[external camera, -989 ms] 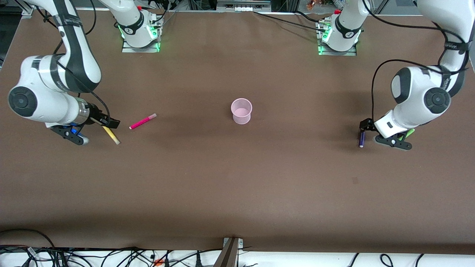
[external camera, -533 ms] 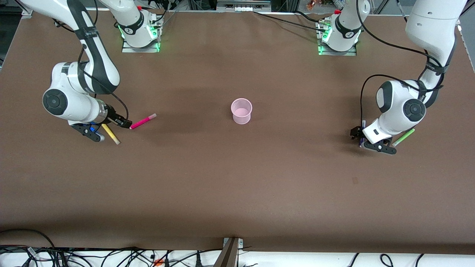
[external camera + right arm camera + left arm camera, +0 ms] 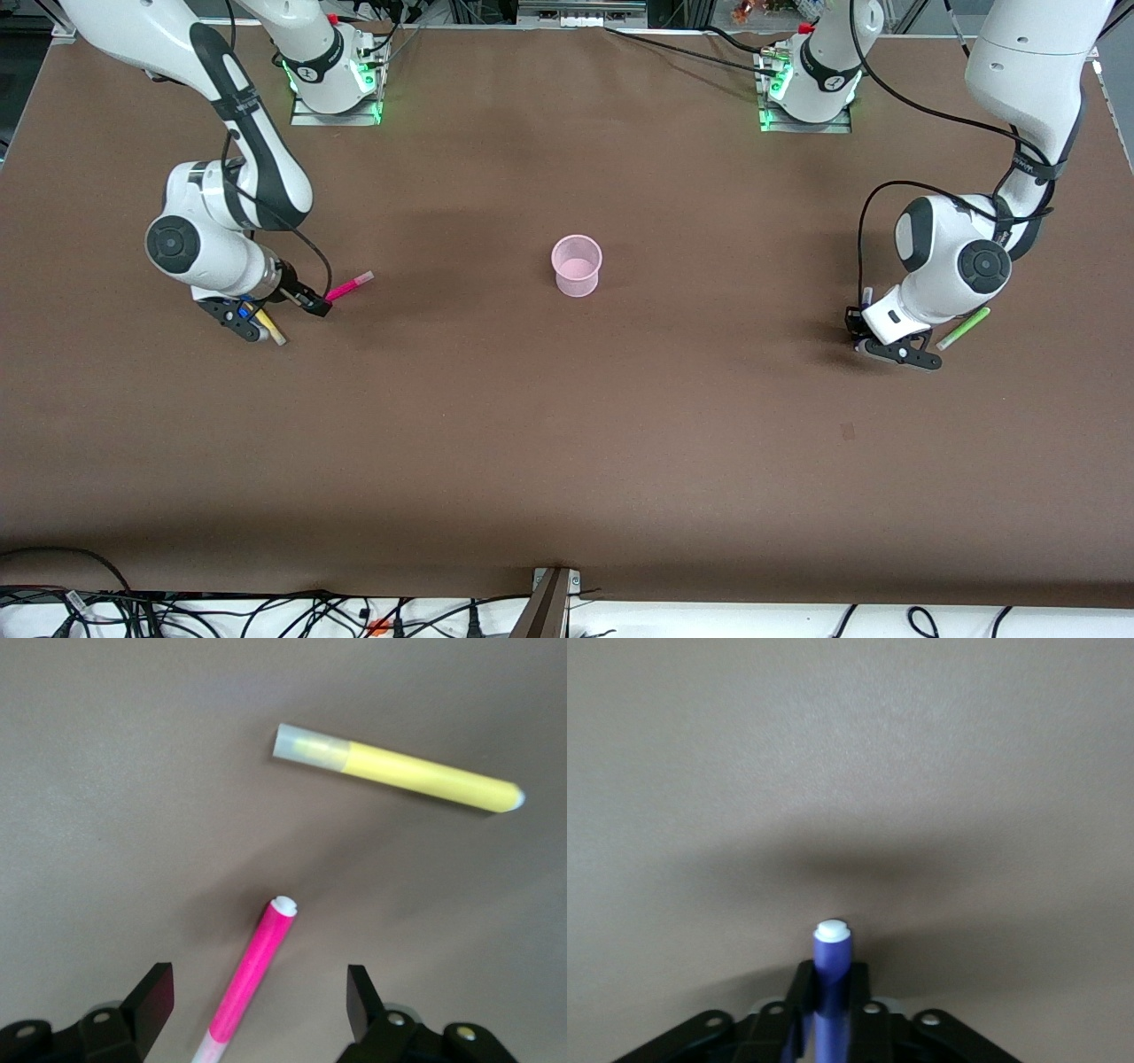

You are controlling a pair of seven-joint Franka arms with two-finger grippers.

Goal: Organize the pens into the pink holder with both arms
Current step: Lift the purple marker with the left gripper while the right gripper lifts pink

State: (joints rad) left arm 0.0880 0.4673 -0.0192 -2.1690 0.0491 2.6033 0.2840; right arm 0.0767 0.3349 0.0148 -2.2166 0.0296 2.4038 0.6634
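The pink holder (image 3: 577, 264) stands mid-table. My right gripper (image 3: 316, 307) (image 3: 257, 992) is open, low over the end of the magenta-pink pen (image 3: 349, 285) (image 3: 252, 970), which lies between its fingers. The yellow pen (image 3: 274, 332) (image 3: 399, 769) lies beside it, partly hidden under the wrist in the front view. My left gripper (image 3: 858, 322) (image 3: 832, 979) is shut on the dark purple pen (image 3: 866, 294) (image 3: 832, 952), low over the table at the left arm's end. The light green pen (image 3: 964, 328) lies on the table next to that wrist.
The brown table (image 3: 567, 443) holds nothing else besides the two arm bases (image 3: 335, 84) (image 3: 804, 89) along its edge farthest from the front camera. Cables (image 3: 266, 611) lie past the table's edge nearest that camera.
My right gripper moved from the yellow pen toward the cup, onto the magenta-pink pen's end. My left gripper closed on the purple pen, which still lies flat in its fingers.
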